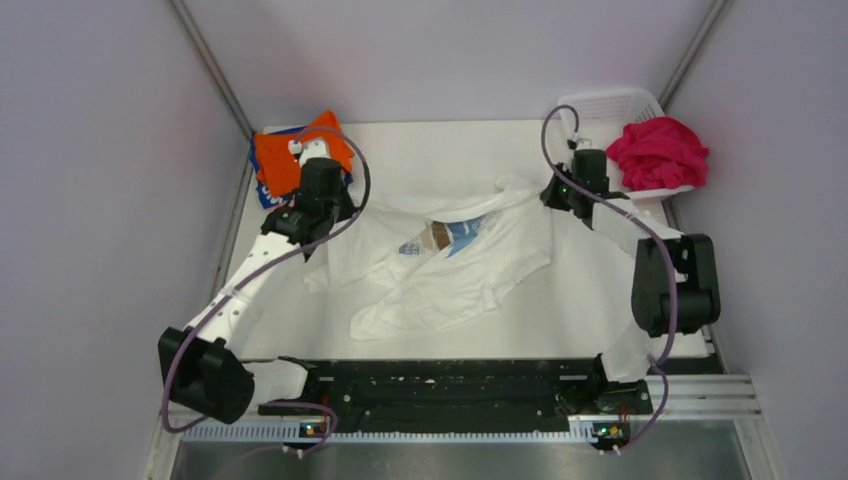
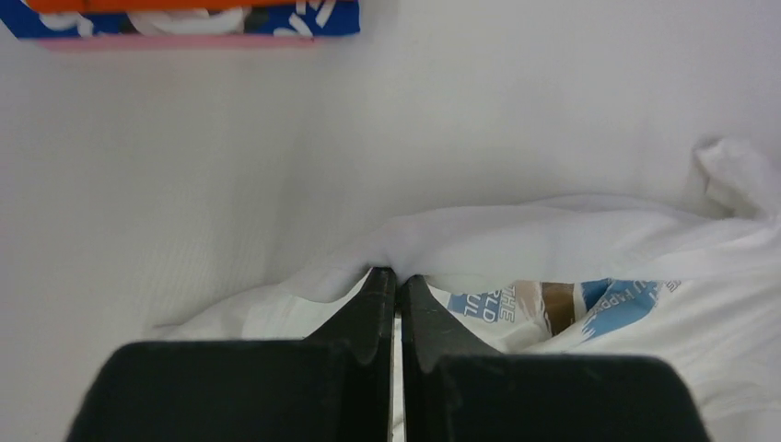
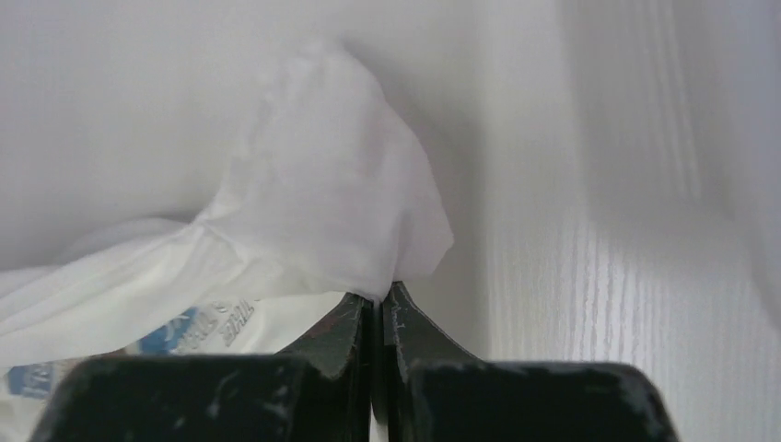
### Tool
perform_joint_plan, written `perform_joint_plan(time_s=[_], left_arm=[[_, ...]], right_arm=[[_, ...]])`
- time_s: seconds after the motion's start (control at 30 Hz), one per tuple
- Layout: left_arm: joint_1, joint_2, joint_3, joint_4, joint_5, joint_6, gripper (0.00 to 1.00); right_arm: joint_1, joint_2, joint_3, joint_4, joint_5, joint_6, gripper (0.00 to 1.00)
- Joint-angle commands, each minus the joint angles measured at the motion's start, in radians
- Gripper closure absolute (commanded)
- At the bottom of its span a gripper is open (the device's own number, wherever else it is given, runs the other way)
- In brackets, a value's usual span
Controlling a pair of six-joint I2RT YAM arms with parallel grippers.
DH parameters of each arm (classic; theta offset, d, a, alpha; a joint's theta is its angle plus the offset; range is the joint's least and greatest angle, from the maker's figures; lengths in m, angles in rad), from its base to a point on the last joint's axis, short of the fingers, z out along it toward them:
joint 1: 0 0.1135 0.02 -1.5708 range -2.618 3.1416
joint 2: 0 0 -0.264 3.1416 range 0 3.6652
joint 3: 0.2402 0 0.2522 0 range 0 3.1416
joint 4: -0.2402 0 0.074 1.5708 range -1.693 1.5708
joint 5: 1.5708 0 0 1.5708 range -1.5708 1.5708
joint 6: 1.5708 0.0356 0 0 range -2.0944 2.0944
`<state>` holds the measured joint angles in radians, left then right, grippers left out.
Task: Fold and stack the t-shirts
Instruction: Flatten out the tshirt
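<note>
Though looking down on a wide white table (image 1: 420,150), took the white t-shirt (image 1: 470,275) as the landmark for everything else. Found it sprawled mid-table, rumpled and unfolded, with its blue and brown print partly showing under a loose fold. Spotted the mesh basket (image 1: 610,95) beyond the shirt's right end, with the magenta t-shirt (image 1: 655,152) heaped over its near rim. Noted the orange t-shirt (image 1: 285,160) beyond the shirt's left end, lying folded on top of the blue-patterned t-shirt (image 2: 110,20). Saw the left gripper (image 2: 398,276) at the shirt's left far edge, jaws closed and pinching a ridge of white cloth. Saw the right gripper (image 3: 378,299) at the shirt's right far corner, jaws likewise closed, pinching a peaked tip of the same cloth. Judged the step to be stretching that far edge out between the two pinches, ahead of any fold. Reckoned it best to draw both ends apart evenly and at matching height, just enough to take up slack without tearing cloth from either pinch. Thought it wise to steer clear of the basket and the folded pair, and to lay the edge down flat before letting go.
</note>
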<state>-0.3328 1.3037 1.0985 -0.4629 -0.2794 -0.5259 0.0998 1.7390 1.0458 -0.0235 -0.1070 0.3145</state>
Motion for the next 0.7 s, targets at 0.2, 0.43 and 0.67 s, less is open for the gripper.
perform_joint_plan(time_s=[0.2, 0.43, 0.67], left_arm=[[0.009, -0.416, 0.169, 0.120, -0.160, 0.145, 1.00], [0.009, -0.618, 0.337, 0.097, -0.099, 0.235, 1.00], [0.009, -0.701, 0.487, 0.054, 0.023, 0.259, 1.00]], right_arm=[[0.005, -0.566, 0.209, -0.099, -0.139, -0.071, 1.00], [0.008, -0.808, 0.428, -0.266, -0.247, -0.107, 1.00], [0.007, -0.905, 0.629, -0.332, -0.310, -0.111, 1.00]])
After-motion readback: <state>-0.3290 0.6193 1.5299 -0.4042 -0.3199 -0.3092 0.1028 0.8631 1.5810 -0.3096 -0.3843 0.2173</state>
